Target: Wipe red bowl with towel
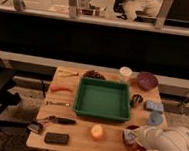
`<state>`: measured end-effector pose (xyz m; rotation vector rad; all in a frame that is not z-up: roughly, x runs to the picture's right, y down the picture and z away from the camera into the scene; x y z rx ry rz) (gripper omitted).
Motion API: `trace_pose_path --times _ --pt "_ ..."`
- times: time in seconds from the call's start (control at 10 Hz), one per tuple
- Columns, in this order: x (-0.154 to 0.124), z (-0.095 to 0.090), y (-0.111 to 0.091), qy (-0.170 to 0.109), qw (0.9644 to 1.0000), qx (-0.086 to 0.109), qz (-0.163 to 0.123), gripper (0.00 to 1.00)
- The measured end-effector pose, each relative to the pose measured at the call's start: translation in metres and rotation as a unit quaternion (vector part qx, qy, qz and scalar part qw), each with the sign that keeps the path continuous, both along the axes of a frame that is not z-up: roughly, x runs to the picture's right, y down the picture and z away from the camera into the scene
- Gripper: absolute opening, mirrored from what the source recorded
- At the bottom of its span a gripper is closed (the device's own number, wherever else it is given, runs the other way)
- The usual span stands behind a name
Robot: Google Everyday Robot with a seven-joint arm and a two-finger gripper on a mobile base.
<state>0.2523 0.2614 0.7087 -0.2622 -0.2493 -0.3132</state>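
The red bowl [134, 145] sits at the front right of the wooden table [77, 138]. A pale blue towel [129, 136] lies bunched in the bowl's left part. My gripper [135, 137] is at the end of the white arm [169, 146] that comes in from the lower right. It is down at the bowl, right at the towel. The arm covers the bowl's right side.
A green tray [103, 99] fills the table's middle. An orange fruit [97, 132] lies left of the bowl. A purple bowl [146, 80], white cup [125, 73], blue items [154, 107], carrot [60, 88], utensils [58, 120] and a black phone [56, 138] lie around.
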Motion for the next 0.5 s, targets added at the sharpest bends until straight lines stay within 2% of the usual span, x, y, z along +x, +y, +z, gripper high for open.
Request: trace_pose_path --times 0.2,0.5 --pt "0.005 -0.008 0.01 0.007 0.9995 -0.023 0.023 0.01" --pt "0.018 -0.015 0.016 0.026 0.9983 -0.031 0.041 0.01"
